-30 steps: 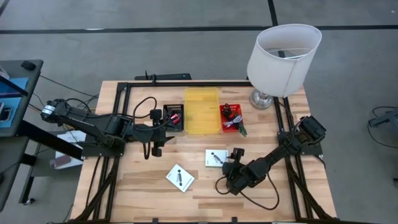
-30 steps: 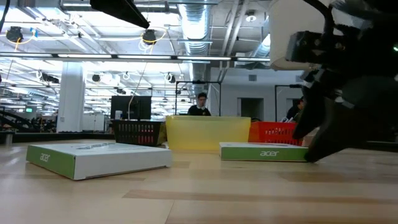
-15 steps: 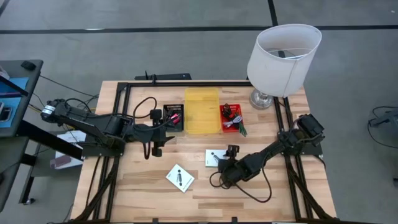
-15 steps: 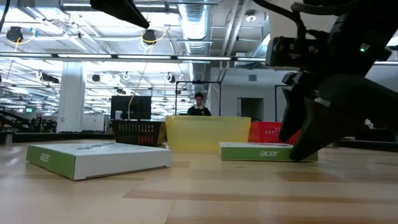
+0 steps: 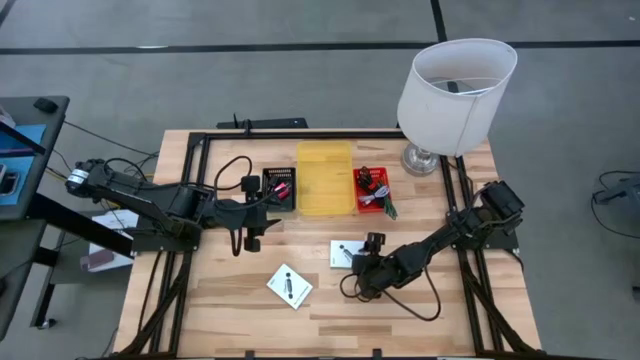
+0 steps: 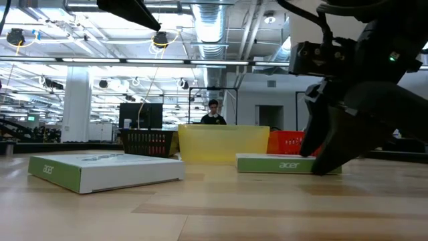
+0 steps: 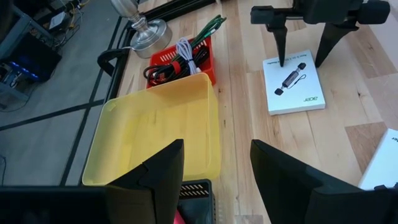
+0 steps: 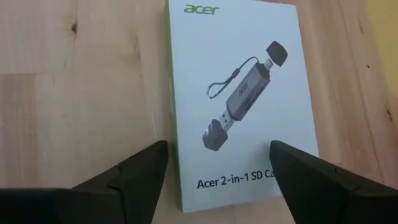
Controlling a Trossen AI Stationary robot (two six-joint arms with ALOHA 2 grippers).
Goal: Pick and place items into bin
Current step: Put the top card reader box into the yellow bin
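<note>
Across the wooden tabletop [image 5: 230, 300], largest first: a white lamp [image 5: 455, 85] at the far right corner, no part of the task. Next the yellow bin [image 5: 324, 178], empty, against the middle of the far edge, flanked by a black basket [image 5: 279, 186] and a red basket [image 5: 372, 188] full of cords [image 7: 186, 53]; probably put there so both arms can reach.

Then the two arms. Left gripper [image 5: 250, 237] parked near the black basket, left of the tabletop's middle, fingers spread apart, holding nothing, seemingly waiting. Right gripper [image 5: 362, 270] lowered just right of the middle, fingers wide apart and lowered at a white Acer box [image 8: 239, 106], one finger beside a long side, the other still over its top, not yet closed on it. Still being lined up, probably, because a flat box is best taken by its narrow edges.

Smallest: this box, lying flat between the middle and the red basket, and a second white box [image 5: 289, 287] lying nearer the front edge, turned at an angle, untouched. Both outside the bin, so the task looks barely begun.
</note>
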